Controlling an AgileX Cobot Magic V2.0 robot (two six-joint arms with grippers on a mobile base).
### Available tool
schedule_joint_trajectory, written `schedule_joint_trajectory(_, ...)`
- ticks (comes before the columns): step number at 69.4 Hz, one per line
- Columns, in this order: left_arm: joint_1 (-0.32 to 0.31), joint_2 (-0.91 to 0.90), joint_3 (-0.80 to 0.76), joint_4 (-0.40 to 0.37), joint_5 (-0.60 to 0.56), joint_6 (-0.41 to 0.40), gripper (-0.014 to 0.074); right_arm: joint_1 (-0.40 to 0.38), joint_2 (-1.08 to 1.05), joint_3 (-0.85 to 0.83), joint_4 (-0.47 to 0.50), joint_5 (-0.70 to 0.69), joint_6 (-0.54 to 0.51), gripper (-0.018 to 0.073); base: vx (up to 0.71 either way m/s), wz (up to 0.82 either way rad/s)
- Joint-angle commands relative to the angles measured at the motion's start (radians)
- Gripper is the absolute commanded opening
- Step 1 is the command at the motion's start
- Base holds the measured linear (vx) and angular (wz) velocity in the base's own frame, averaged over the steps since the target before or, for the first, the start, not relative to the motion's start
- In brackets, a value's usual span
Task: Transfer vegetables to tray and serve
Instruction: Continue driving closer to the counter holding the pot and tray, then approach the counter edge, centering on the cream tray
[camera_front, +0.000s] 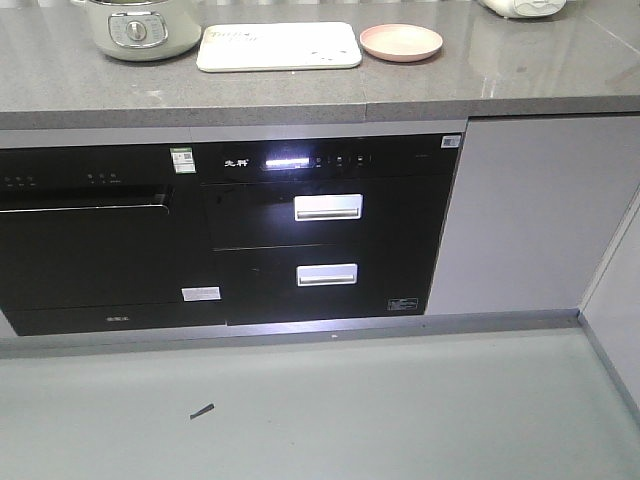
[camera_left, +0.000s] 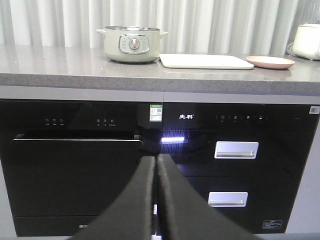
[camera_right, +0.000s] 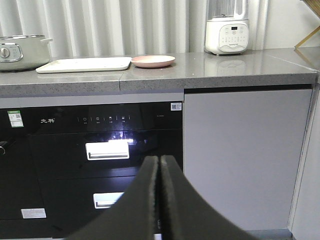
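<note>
Close in, each wrist view is filled at the bottom by matte black, wedge-shaped fingers. The left fingers (camera_left: 140, 190) are pressed together with only a thin seam between them, and the right fingers (camera_right: 145, 190) are pressed together the same way. Neither pair holds anything.

Only the front view takes in the smooth pale grey floor (camera_front: 320, 400), where a small dark scrap (camera_front: 202, 410) lies. Behind it stands a glossy black glass appliance (camera_front: 330, 230) with two stacked drawers. Each drawer has a rectangular silver handle, the upper handle (camera_front: 327, 207) above the lower handle (camera_front: 326, 274). A lit strip glows above them. To its right is a plain, flat grey cabinet door (camera_right: 240, 155).

Above is the speckled grey stone table (camera_front: 100, 90). The tray (camera_front: 278, 46) lies flat on it. It is cream-white and rectangular with rounded corners and a low rim, and its faint grey print shows only from above. The tray sits between a pale green round pot (camera_left: 132, 44) and a shallow pink plate (camera_front: 401, 42), just beside each. The pot's dial and side handles read clearly in the left wrist view. A white blender (camera_right: 227, 27) shows most fully in the right wrist view, well apart from the plate. Farthest back hangs a pleated pale curtain (camera_left: 215, 25), which barely shows in the front view.
</note>
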Motion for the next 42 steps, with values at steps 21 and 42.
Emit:
schedule_joint_trajectory(21,0.003,-0.006,0.010,-0.006,-0.074,0.000,-0.0006,-0.005,-0.003,0.007,-0.006,-0.078,0.000,-0.0004,0.09,0.00)
schedule_joint_trajectory(42,0.003,-0.006,0.010,-0.006,-0.074,0.000,-0.0006,-0.005,-0.003,0.007,-0.006,-0.078,0.000,-0.0004,0.08,-0.01)
